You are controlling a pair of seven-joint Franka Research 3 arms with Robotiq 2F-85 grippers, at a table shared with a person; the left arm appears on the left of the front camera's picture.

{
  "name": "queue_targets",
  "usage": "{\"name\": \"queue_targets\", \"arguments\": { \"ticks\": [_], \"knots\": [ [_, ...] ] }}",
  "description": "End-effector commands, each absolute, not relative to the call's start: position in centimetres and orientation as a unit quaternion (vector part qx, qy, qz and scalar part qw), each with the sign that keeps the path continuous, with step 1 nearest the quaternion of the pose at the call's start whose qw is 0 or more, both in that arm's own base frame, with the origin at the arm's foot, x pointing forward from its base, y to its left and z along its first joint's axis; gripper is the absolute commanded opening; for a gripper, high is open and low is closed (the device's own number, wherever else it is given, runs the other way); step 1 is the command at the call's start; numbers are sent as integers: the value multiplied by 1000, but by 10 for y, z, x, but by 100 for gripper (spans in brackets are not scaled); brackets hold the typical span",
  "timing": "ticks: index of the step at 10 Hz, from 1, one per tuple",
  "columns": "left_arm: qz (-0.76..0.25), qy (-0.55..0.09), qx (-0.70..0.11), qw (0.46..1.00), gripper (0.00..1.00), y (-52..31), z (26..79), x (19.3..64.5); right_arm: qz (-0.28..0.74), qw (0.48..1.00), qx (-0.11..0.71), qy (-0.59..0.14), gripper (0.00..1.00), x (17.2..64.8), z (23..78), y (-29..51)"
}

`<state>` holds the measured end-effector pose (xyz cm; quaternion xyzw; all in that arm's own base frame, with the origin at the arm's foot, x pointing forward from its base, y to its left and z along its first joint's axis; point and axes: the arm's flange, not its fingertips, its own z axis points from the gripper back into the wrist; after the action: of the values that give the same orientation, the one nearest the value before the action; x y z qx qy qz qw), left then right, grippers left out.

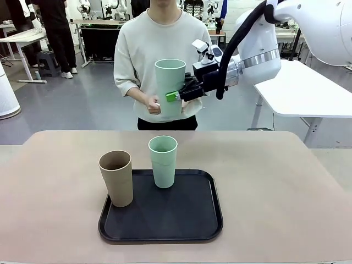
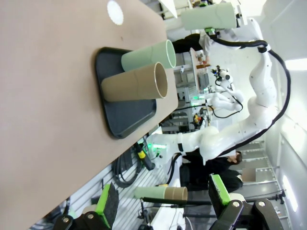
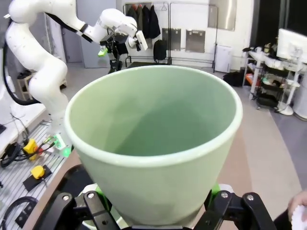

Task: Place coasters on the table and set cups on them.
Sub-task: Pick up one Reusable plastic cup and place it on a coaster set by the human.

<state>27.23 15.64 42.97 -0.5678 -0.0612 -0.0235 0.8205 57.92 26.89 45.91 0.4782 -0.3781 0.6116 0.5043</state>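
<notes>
Mint-green cup [image 1: 170,74], apparently light, stiff and slick, is clamped mid-wall by the right tool [image 1: 172,95] high beyond the tray [image 1: 187,215], a sound hold; left tool [image 2: 162,194] gapes empty.

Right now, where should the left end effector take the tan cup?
Probably its mid-wall, from the robot's left. The tan cup stands upright at the tray's left edge, that side free; a mint cup stands close behind on its right. Left end effector is open.
</notes>
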Motion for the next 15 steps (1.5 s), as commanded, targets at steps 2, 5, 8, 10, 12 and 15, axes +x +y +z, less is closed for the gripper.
{"name": "queue_targets", "arguments": {
  "ticks": [2, 5, 8, 10, 12, 15],
  "knots": [
    [-20, -66, -572, 817, 100, 157, 431, 272, 602, 523, 470, -378, 85, 586, 452, 272],
    [-20, -66, -572, 817, 100, 157, 431, 272, 609, 508, 479, -377, 85, 582, 453, 267],
    [-20, -66, -572, 817, 100, 157, 431, 272, 606, 502, 481, -387, 85, 587, 442, 270],
    [-20, -66, -572, 817, 100, 157, 431, 272, 591, 497, 493, -400, 85, 599, 428, 275],
    [-20, -66, -572, 817, 100, 157, 431, 272, 588, 487, 499, -410, 85, 612, 413, 281],
    [-20, -66, -572, 817, 100, 157, 431, 272, 577, 493, 497, -420, 85, 632, 396, 287]
  ]
}}
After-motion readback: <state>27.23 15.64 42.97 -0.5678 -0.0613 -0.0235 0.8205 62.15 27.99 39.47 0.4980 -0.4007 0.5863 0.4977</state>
